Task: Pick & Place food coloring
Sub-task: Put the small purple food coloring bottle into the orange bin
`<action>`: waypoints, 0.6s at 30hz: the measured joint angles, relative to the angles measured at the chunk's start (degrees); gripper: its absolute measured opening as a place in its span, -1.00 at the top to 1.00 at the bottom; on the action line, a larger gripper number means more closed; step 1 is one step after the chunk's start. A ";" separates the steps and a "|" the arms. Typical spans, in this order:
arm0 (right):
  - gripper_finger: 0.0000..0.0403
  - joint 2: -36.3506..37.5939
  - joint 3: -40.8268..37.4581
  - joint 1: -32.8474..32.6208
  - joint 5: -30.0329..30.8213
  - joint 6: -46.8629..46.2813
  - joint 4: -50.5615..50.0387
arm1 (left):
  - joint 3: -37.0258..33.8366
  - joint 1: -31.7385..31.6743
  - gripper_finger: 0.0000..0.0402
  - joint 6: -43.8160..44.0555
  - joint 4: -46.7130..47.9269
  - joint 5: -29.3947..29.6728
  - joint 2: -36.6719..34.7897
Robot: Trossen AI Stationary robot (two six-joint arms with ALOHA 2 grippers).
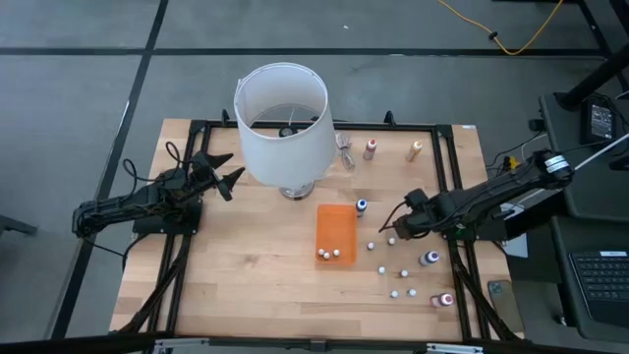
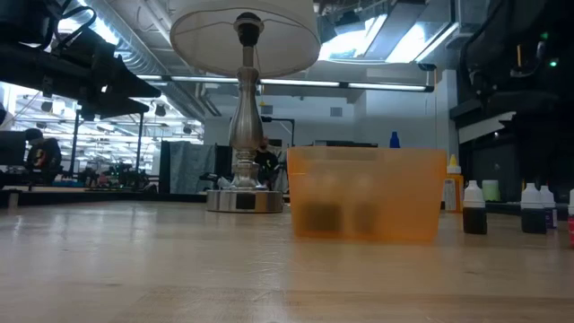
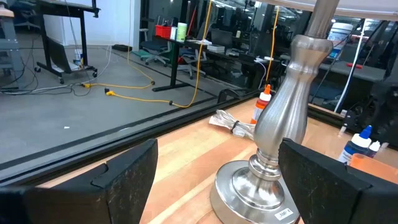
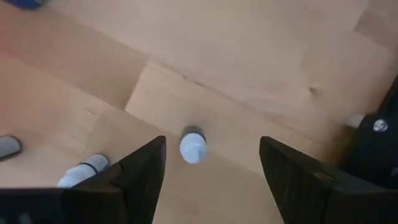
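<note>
My right gripper (image 4: 211, 165) over table (image 1: 246, 265), fingers spread around white-capped bottle (image 4: 192, 147), not touching. More bottles right of orange tray (image 1: 334, 228). Left gripper (image 1: 224, 169) spread, parked beside lamp (image 1: 285, 123).

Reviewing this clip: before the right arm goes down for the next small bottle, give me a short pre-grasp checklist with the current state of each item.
1. Right gripper open: ok, fingers spread wide.
2. Target white-capped bottle between the fingers: ok, roughly centred, not yet touched.
3. Target upright: ok, cap faces the right wrist camera.
4. Neighbours clear: not ok, another small bottle stands close beside one finger and could be knocked.
5. Orange tray has room: ok, three bottles at one end, rest bare.
6. Left gripper out of the way: ok, open, waiting by the lamp.
</note>
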State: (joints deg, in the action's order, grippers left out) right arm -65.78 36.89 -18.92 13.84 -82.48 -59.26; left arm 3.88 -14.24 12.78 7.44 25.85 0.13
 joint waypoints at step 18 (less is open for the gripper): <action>-0.29 -3.89 -5.29 0.00 -1.70 -1.27 12.02 | 0.01 0.00 -0.60 0.00 0.01 0.00 -0.01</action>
State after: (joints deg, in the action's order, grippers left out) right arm -69.67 31.59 -18.92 12.14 -83.74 -47.24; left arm 3.89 -14.24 12.77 7.45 25.85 0.12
